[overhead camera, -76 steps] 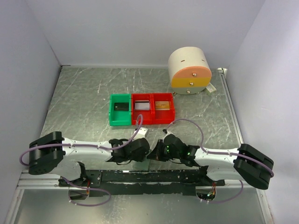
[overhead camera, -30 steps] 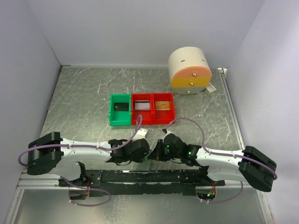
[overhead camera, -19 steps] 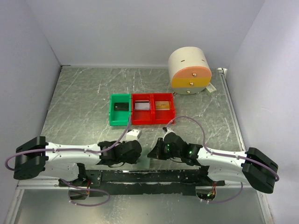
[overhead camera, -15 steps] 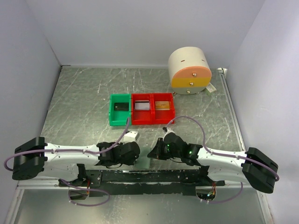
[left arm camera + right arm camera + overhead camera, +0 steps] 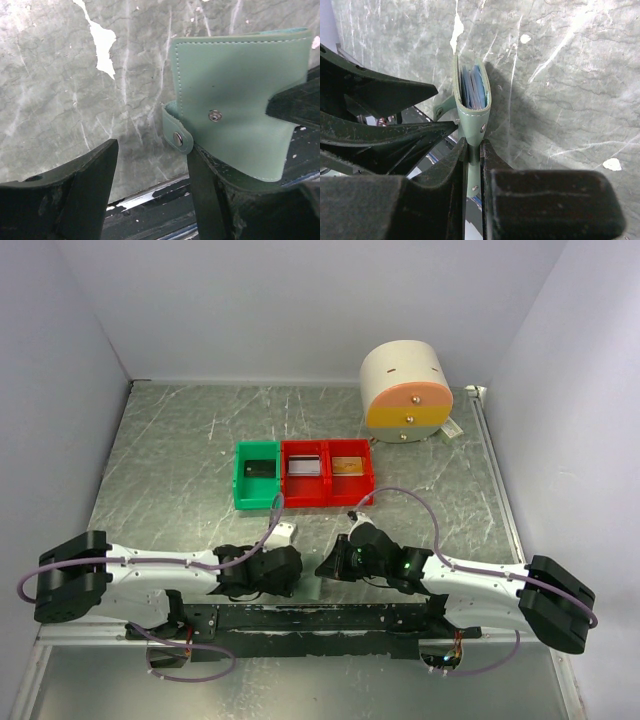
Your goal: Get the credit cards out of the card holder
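right pincer [image 5: 474, 150] clamps the soft, light card holder [image 5: 472, 107] edge-on; left pincer [image 5: 152, 150] gapes beside it. thin, slick credit cards [image 5: 472, 87] likely want pinching at their exposed edges.

place: robotics lab cell | cues: white walls [image 5: 300, 300] boxing in marbled table [image 5: 170, 460]; robot arms [image 5: 160, 565] on metal rail [image 5: 310, 618]
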You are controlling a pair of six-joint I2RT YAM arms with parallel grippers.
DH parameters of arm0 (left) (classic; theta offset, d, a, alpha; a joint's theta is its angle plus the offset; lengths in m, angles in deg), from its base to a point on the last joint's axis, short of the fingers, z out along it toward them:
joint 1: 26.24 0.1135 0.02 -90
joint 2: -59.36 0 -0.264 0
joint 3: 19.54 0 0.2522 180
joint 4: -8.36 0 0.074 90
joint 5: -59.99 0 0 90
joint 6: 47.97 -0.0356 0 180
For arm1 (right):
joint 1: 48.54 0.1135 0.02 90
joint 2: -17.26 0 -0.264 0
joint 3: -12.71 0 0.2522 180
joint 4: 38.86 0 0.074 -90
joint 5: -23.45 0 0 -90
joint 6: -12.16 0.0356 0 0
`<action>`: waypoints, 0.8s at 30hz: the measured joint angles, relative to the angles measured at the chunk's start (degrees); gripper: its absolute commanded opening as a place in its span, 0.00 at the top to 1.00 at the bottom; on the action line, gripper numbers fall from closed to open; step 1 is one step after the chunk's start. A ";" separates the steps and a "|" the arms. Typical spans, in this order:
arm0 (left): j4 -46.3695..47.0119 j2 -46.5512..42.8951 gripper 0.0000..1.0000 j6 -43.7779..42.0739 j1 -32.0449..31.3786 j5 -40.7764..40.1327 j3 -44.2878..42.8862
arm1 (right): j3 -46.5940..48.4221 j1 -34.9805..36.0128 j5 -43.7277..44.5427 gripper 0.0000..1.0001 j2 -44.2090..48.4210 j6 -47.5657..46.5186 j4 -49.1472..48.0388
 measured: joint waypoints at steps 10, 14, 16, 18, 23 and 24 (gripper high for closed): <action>-1.33 0.57 0.53 2.67 0.00 -3.34 -0.20 | 0.04 -0.04 -0.31 1.00 -0.98 -0.13 -0.20; -0.98 0.57 0.56 3.02 0.00 -3.76 -0.17 | 0.04 -0.07 -0.57 1.00 -1.36 -0.15 -0.79; -0.24 0.52 0.56 3.02 0.00 -3.80 -0.09 | 0.04 -0.07 -0.76 1.00 -1.62 -0.15 -1.07; 1.40 0.07 0.55 2.97 0.00 -3.72 0.57 | 0.04 -0.07 -0.96 1.00 -1.84 -0.15 -1.36; 5.18 -2.60 0.57 2.75 0.00 -3.28 2.99 | 0.04 -0.07 -1.42 1.00 -1.95 -0.15 -1.81; 5.44 -3.19 0.57 2.84 0.00 -3.30 3.19 | 0.04 -0.07 -1.49 1.00 -1.95 -0.15 -1.81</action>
